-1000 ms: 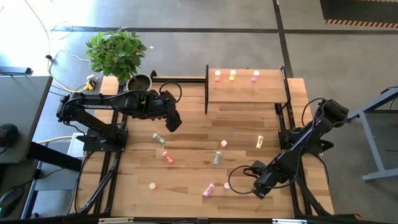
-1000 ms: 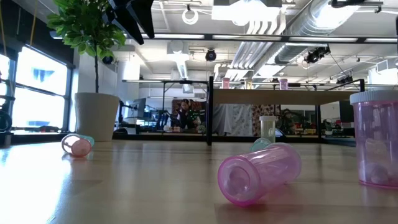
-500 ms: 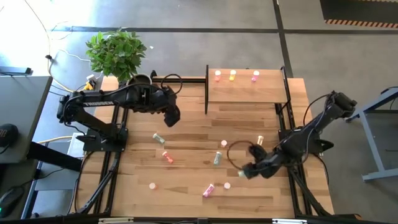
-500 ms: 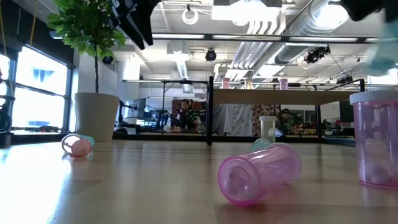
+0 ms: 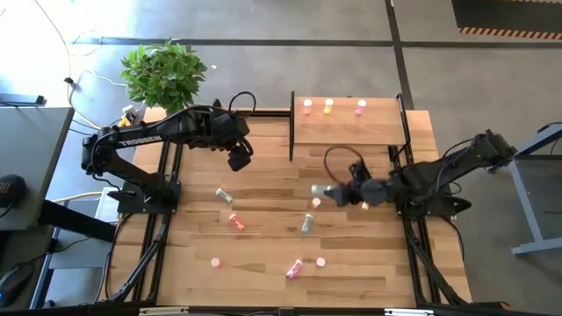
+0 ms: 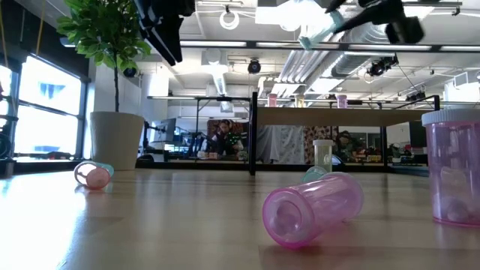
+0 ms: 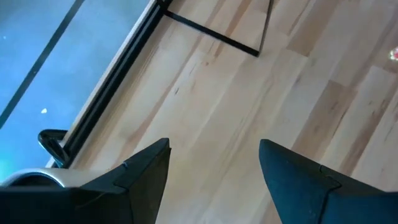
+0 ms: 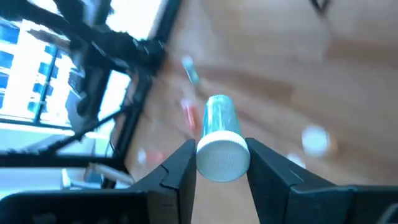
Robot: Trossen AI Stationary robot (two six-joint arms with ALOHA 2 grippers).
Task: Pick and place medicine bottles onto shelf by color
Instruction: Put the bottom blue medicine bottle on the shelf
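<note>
My right gripper (image 5: 332,192) hangs above the table's middle, in front of the shelf (image 5: 351,132), shut on a pale green medicine bottle (image 5: 318,190) with a white cap (image 8: 222,159). Three bottles (image 5: 328,106) stand on the shelf's far edge. My left gripper (image 5: 239,161) hovers open over the table's far left part, with bare wood between its fingers (image 7: 214,168). Several bottles lie or stand on the table: a green one (image 5: 223,195), an orange-red one (image 5: 235,221), another green one (image 5: 306,223) and a pink one (image 5: 294,268). My right gripper pinches the green bottle between its two fingers (image 8: 180,167) at its white-capped end (image 8: 222,144). The fingers come from the table's right, slanting down, and lie along the bottle. The green body (image 8: 219,115) sticks out past the fingertips, lifted clear of the table.
A potted plant (image 5: 165,77) stands at the table's far left corner. The shelf's black upright panel (image 5: 291,127) faces my left gripper. In the low view a pink bottle (image 6: 311,208) lies close to the camera and another (image 6: 454,169) stands at the right.
My right gripper has risen from the table's near right corner and swung toward the middle and far side with the green bottle, tipping from pointing down to a slant. My left gripper has drifted toward the far edge and rolled, staying open.
</note>
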